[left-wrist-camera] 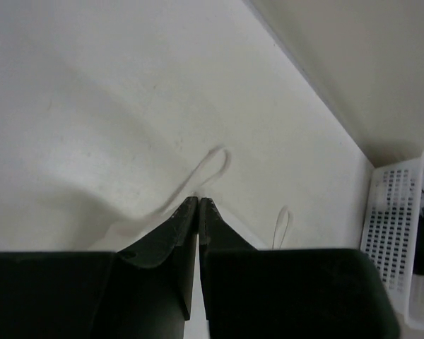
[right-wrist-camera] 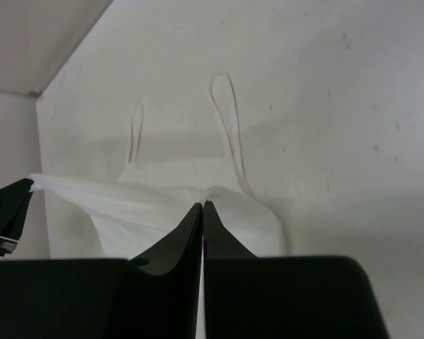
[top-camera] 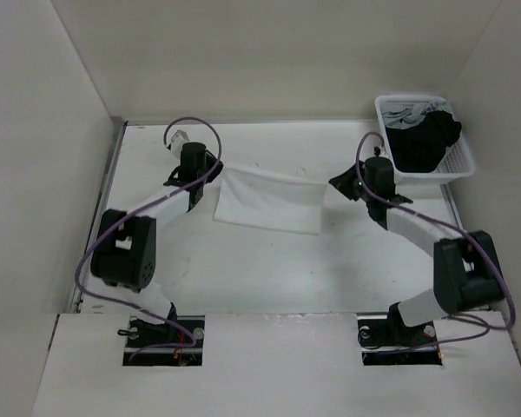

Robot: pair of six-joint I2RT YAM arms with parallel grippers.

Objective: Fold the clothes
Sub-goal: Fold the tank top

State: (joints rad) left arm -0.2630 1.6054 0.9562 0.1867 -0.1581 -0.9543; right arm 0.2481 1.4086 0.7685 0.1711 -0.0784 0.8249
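As left pincer [left-wrist-camera: 198, 201], right pincer [right-wrist-camera: 203, 205] clamp it, thin white camisole [top-camera: 269, 201], looped straps [right-wrist-camera: 227, 106]

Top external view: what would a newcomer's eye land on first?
The white camisole, stretched across the middle of the table between the left hand and the right hand, each shut on one end of it. Next, the white lattice basket at the far right corner, holding black garments.

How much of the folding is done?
Done: the white top is spread out, its straps flat on the table. In hand: the left jaws and right jaws are shut on one edge, holding it up. Left: no finished fold shows yet, so all the folding.
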